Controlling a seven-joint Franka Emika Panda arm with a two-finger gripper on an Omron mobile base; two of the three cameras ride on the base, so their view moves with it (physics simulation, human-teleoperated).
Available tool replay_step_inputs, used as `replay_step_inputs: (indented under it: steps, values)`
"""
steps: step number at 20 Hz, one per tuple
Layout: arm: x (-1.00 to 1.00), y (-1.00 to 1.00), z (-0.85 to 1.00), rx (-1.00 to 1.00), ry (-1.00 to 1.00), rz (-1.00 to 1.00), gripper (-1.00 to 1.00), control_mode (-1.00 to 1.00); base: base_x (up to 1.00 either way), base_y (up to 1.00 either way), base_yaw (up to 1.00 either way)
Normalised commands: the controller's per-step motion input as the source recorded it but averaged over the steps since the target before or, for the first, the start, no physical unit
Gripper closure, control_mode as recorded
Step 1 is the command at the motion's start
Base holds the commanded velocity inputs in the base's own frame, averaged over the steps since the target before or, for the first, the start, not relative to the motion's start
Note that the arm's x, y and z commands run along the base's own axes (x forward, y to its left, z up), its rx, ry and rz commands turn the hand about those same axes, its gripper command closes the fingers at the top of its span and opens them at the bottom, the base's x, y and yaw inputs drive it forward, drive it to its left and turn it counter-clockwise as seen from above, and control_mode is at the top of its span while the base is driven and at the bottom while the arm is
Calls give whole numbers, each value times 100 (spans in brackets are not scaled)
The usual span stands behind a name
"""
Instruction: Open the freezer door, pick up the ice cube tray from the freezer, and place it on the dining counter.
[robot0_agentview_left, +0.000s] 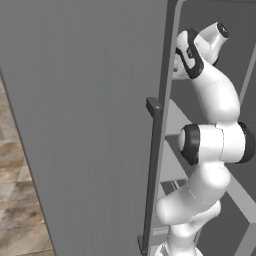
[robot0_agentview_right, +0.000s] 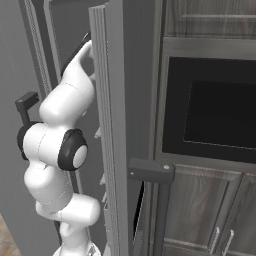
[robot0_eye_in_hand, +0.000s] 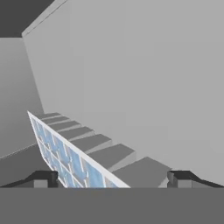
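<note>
Jaws spread wide on my gripper (robot0_eye_in_hand: 112, 178), two dark fingertips (robot0_eye_in_hand: 43, 178) flanking one ice cube tray (robot0_eye_in_hand: 65, 153), which runs between them, not clamped. I count two rows of pale blue cells. Tray sits inside the freezer (robot0_eye_in_hand: 131, 78), grey walls close around. One freezer door (robot0_agentview_left: 85, 125) stands open left of the arm, its dark bar handle (robot0_agentview_left: 152, 170) near the elbow; cabinets (robot0_agentview_right: 200, 210) to the right

white arm (robot0_agentview_right: 55, 150) inside open freezer (robot0_agentview_right: 65, 50), dark oven (robot0_agentview_right: 215, 110)
</note>
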Motion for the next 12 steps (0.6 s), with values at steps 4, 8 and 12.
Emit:
replay_step_inputs:
  steps: [4,8,12]
  values:
    - [58,22,-5,0,0,0,-100,-100,0,0,0]
    - [41,19,0,0,0,0,-100,-100,0,0,0]
    - [30,9,-9,0,0,0,-100,-100,0,0,0]
